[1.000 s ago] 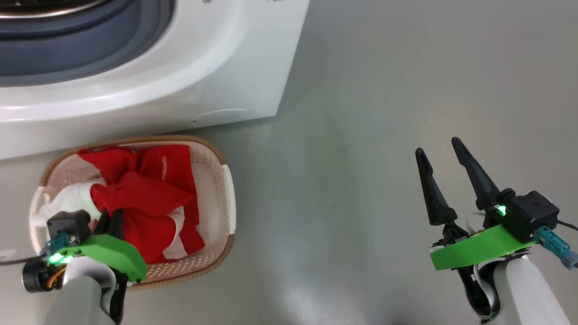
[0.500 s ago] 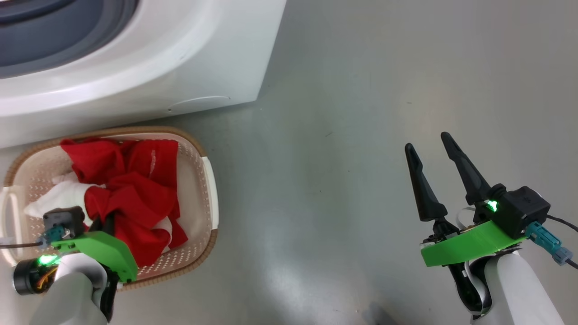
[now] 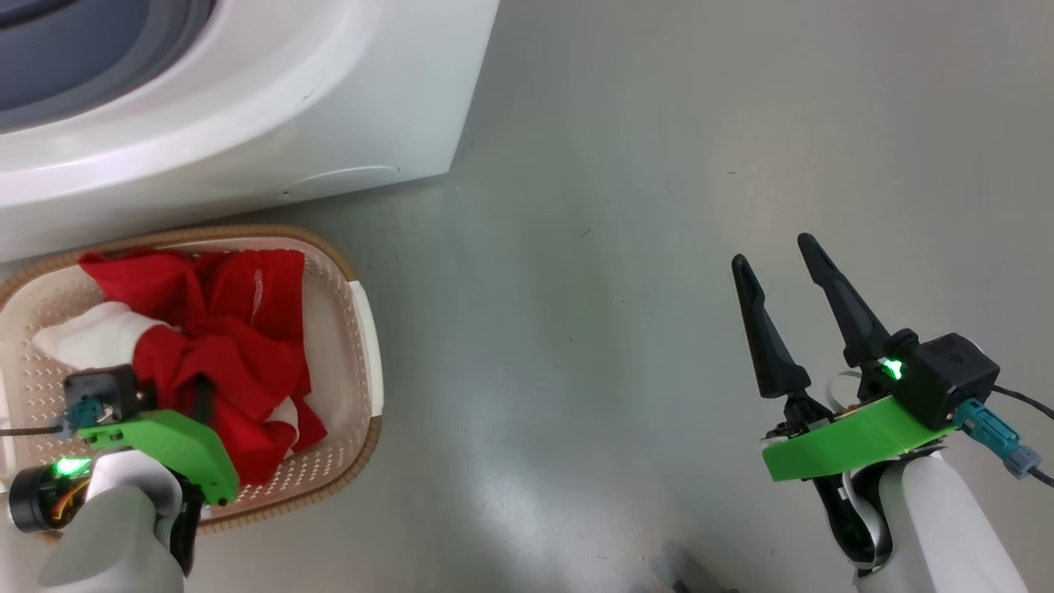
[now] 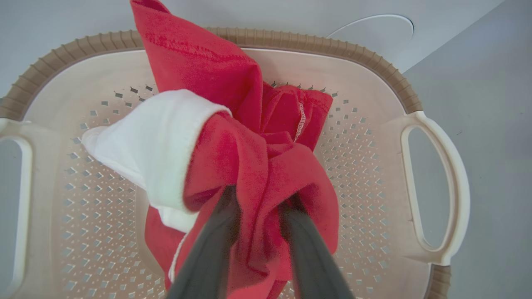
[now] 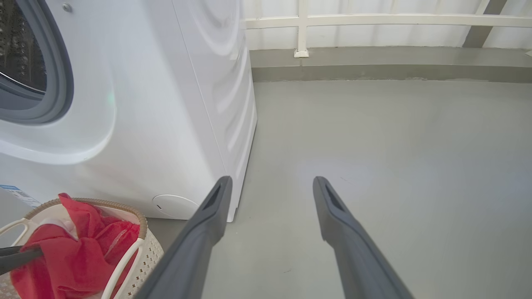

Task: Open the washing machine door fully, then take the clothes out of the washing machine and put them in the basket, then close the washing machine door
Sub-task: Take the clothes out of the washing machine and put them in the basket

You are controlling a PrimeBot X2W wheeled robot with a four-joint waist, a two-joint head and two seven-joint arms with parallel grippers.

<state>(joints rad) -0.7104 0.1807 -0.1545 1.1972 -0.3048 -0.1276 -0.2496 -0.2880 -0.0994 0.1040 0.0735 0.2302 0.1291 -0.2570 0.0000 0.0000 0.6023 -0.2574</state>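
Note:
The red and white clothes (image 3: pixel 222 354) are bunched inside the cream basket (image 3: pixel 354 346), which stands on the floor in front of the white washing machine (image 3: pixel 272 107). My left gripper (image 3: pixel 188 394) reaches down into the basket. In the left wrist view it (image 4: pixel 262 198) is opening around a fold of the clothes (image 4: pixel 232 137), with its tips buried in the fabric above the basket (image 4: pixel 365 137) floor. My right gripper (image 3: pixel 774 252) hovers open over bare floor to the right, holding nothing (image 5: pixel 272 182). The washing machine door is out of view.
The machine's grey seal and steel drum opening (image 5: pixel 29 70) show at the upper left of the right wrist view. Grey floor (image 3: pixel 593 288) stretches between the basket and my right arm. A white railing (image 5: pixel 374 20) and low wall run along the far side.
The whole head picture has shifted left, so the camera has moved. My left gripper is letting go of the clothes in the basket. The right gripper stays open.

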